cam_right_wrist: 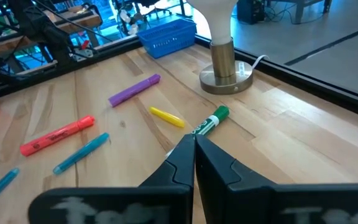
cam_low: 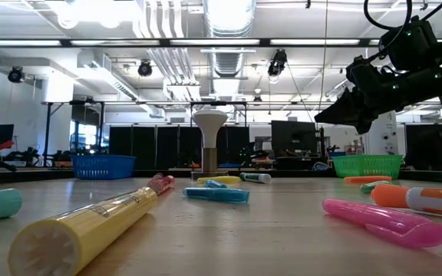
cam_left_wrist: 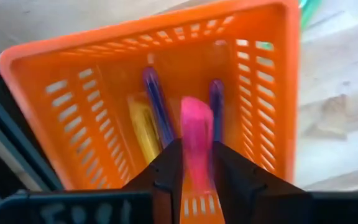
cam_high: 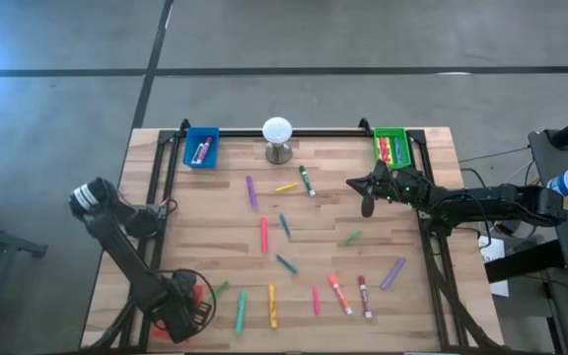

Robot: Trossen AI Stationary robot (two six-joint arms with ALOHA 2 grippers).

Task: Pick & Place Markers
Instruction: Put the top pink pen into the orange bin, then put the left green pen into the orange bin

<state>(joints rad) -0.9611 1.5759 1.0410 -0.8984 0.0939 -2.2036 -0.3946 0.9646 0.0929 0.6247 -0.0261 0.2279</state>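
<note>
Left gripper [cam_left_wrist: 197,163] over the orange slotted plastic tray [cam_left_wrist: 92,93], fingers parted around a pink marker [cam_left_wrist: 196,134].

That marker hangs above the tray's yellow and purple markers; other markers [cam_high: 263,234] lie scattered right of the tray, where the right gripper [cam_right_wrist: 194,146], fingers together, hovers empty.

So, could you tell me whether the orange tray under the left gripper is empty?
No, the orange tray already holds a yellow marker and two purple markers.

Pink marker [cam_left_wrist: 197,140] upright between my left fingers [cam_left_wrist: 166,168] over orange tray [cam_left_wrist: 67,93]; yellow, two purple markers inside. Many other markers [cam_high: 263,234] scattered flat on table [cam_high: 215,217].
</note>
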